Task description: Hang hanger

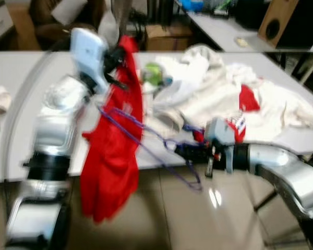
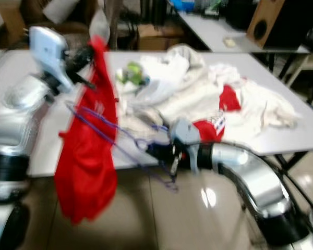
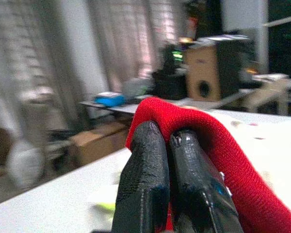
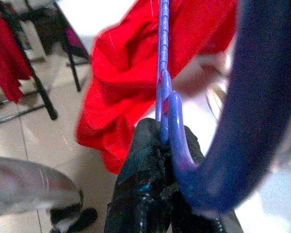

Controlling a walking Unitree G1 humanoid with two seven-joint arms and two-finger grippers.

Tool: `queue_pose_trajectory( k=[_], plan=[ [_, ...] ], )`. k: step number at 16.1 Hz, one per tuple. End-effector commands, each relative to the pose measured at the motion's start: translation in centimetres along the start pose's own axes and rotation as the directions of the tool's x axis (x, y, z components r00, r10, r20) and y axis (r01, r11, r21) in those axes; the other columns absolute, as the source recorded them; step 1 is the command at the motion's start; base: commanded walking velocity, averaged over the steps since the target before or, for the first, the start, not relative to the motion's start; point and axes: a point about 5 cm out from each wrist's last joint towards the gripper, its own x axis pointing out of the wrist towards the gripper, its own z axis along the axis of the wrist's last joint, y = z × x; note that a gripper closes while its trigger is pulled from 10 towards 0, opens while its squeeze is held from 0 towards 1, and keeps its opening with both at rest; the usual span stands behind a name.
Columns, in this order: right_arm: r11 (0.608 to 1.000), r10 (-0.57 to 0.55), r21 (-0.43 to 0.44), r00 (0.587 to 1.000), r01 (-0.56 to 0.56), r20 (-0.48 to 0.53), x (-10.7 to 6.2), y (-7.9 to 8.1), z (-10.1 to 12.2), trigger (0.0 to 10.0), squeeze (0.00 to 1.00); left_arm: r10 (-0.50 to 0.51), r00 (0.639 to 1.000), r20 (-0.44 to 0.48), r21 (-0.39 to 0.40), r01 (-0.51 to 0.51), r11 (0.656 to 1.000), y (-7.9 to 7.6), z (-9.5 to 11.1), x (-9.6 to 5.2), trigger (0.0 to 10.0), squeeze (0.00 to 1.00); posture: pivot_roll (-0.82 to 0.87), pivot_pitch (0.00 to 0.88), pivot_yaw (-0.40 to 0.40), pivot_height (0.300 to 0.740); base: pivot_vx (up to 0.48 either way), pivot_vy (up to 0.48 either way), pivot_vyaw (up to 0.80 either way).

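Red garment (image 1: 112,156) hangs from your left hand (image 3: 172,160), clenched on its fabric above the surface (image 1: 21,135) — your right hand (image 4: 157,194) grips the blue hanger (image 1: 146,140).

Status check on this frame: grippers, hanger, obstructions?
Left gripper shut on red garment, lifted. Right gripper shut on blue hanger. Clothes pile on table behind.
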Motion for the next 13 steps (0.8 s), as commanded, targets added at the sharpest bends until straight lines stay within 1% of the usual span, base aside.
queue_pose_trajectory(
  k=[1, 3, 4, 6, 7, 8, 9, 10, 11, 12, 13],
  plan=[
    [0.998, -0.010, -0.060, 1.000, 0.010, 0.002, 0.7, -0.5, 0.9, 10.0, 0.00, 0.003, 0.999, 0.032, 0.029, -0.004, 1.000, 0.7, 1.2, -0.5, 10.0, 0.00, -0.07, 0.000, -0.034, 0.740, 0.360, 0.000, 0.00],
    [0.995, -0.050, -0.093, 0.999, 0.048, -0.017, 1.5, -1.8, 1.2, 10.0, 0.00, -0.010, 0.999, 0.034, 0.041, 0.009, 0.999, 1.0, 1.4, -0.9, 10.0, 0.00, -0.08, 0.000, -0.033, 0.740, 0.362, 0.000, 0.00],
    [0.986, -0.094, -0.136, 0.995, 0.091, -0.017, 2.4, -3.3, 2.2, 10.0, 0.00, -0.018, 0.998, 0.063, 0.032, 0.016, 0.999, 1.2, 2.2, -1.1, 10.0, 0.00, -0.08, 0.000, -0.032, 0.740, 0.360, 0.000, 0.00],
    [0.973, -0.142, -0.189, 0.990, 0.136, -0.022, 3.1, -4.6, 3.2, 10.0, 0.00, -0.035, 0.994, 0.103, 0.016, 0.034, 0.999, 1.2, 3.0, -1.3, 10.0, 0.00, -0.07, 0.000, -0.036, 0.740, 0.356, 0.000, 0.00],
    [0.942, -0.210, -0.269, 0.978, 0.201, -0.006, 3.4, -6.4, 5.2, 10.0, 0.00, -0.038, 0.985, 0.170, -0.007, 0.039, 0.999, 1.4, 4.4, -1.5, 10.0, 0.00, -0.07, 0.000, -0.046, 0.740, 0.360, 0.000, 0.00],
    [0.921, -0.249, -0.306, 0.968, 0.240, 0.010, 3.4, -7.3, 6.4, 10.0, 0.00, -0.025, 0.979, 0.204, -0.019, 0.029, 0.999, 1.7, 5.1, -1.6, 10.0, 0.00, -0.07, 0.000, -0.050, 0.740, 0.352, 0.000, 0.00],
    [0.869, -0.327, -0.367, 0.942, 0.332, 0.079, 2.9, -8.6, 8.9, 10.0, 0.00, 0.005, 0.965, 0.261, -0.034, 0.004, 0.999, 2.4, 6.5, -1.9, 10.0, 0.00, -0.06, 0.000, -0.054, 0.740, 0.352, 0.000, 0.00],
    [0.819, -0.378, -0.402, 0.912, 0.411, 0.162, 2.3, -9.5, 11.2, 10.0, 0.00, 0.034, 0.950, 0.309, -0.049, -0.020, 0.999, 3.0, 7.6, -2.2, 10.0, 0.00, -0.06, 0.000, -0.057, 0.740, 0.356, 0.000, 0.00],
    [0.725, -0.438, -0.374, 0.806, 0.579, 0.397, 0.5, -10.3, 16.4, 10.0, 0.00, 0.081, 0.912, 0.402, -0.093, -0.048, 0.995, 4.1, 9.7, -2.9, 10.0, 0.00, -0.05, 0.000, -0.066, 0.740, 0.356, 0.000, 0.00],
    [0.694, -0.406, -0.298, 0.698, 0.655, 0.589, -1.4, -10.0, 20.1, 10.0, 0.00, 0.109, 0.881, 0.460, -0.123, -0.059, 0.991, 4.8, 11.1, -3.5, 10.0, 0.00, -0.05, 0.000, -0.066, 0.740, 0.356, 0.000, 0.00],
    [0.701, -0.362, -0.266, 0.651, 0.662, 0.668, -2.1, -9.5, 21.3, 10.0, 0.00, 0.114, 0.877, 0.467, -0.123, -0.064, 0.990, 4.8, 11.2, -3.7, 10.0, 0.00, -0.05, 0.000, -0.068, 0.740, 0.360, 0.000, 0.00]
  ],
)
